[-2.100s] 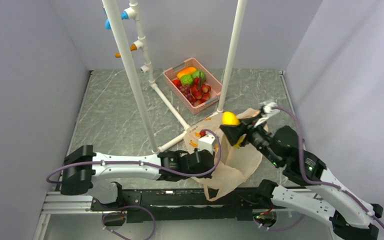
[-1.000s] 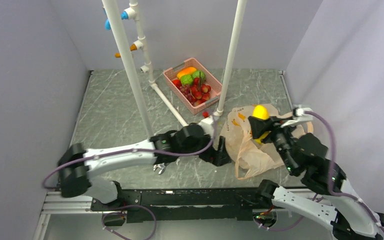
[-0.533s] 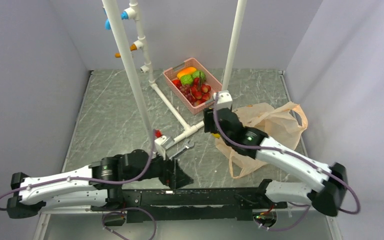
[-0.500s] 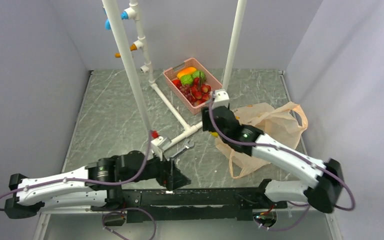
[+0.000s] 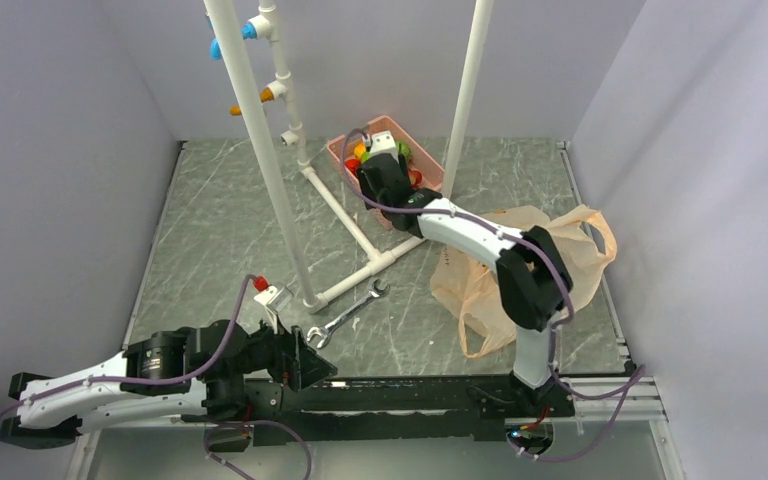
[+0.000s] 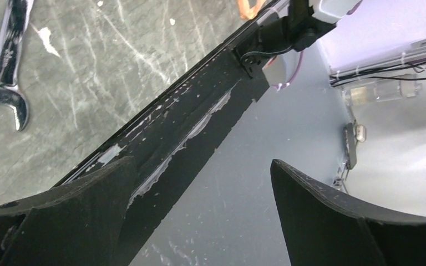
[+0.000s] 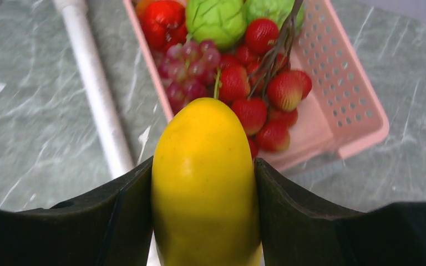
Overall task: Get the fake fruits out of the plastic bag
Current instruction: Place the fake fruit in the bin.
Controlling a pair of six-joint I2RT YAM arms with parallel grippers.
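Observation:
My right gripper (image 7: pixel 204 185) is shut on a smooth yellow oval fake fruit (image 7: pixel 204 177), held upright between both fingers just above the near corner of the pink basket (image 7: pixel 360 111). From above, that gripper (image 5: pixel 378 185) hangs over the basket and hides the yellow fruit. A bunch of red-purple grapes (image 7: pixel 191 66) lies in the basket. The peach plastic bag (image 5: pixel 550 255) lies crumpled at the right, apart from both grippers. My left gripper (image 6: pixel 199 188) is open and holds nothing, low over the table's front rail (image 5: pixel 305 365).
Strawberries (image 7: pixel 277 91) and green fruits (image 7: pixel 216 19) fill the basket too. A white pipe frame (image 5: pixel 345 215) runs across the table and rises in two posts. A steel wrench (image 5: pixel 345 318) lies near the front edge, also in the left wrist view (image 6: pixel 0 72).
The right arm has swung from beside the bag out to the basket, carrying the yellow fruit. The left arm has drawn back to the near left edge, open.

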